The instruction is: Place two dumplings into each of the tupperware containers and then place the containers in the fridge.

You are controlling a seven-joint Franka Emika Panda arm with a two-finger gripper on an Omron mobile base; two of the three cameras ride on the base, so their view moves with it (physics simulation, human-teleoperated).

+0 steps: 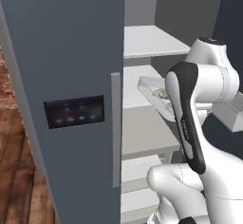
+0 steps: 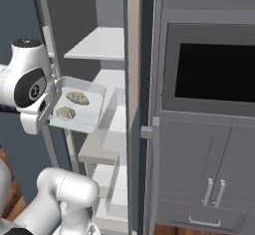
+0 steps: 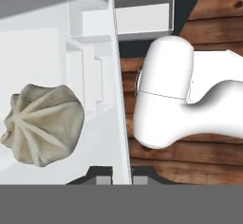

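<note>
1. The gripper (image 3: pixel 118 179) is pinching the edge of the whitish container (image 2: pixel 94 110), with its two fingers closed tight on the thin wall.
2. Two dumplings (image 2: pixel 77 97) are sitting inside the container, side by side.
3. The container is hanging tilted in the open doorway of the fridge (image 1: pixel 71 76), near the middle white shelf (image 2: pixel 107 114).
4. The fridge door is standing open, just beside the container.
</note>
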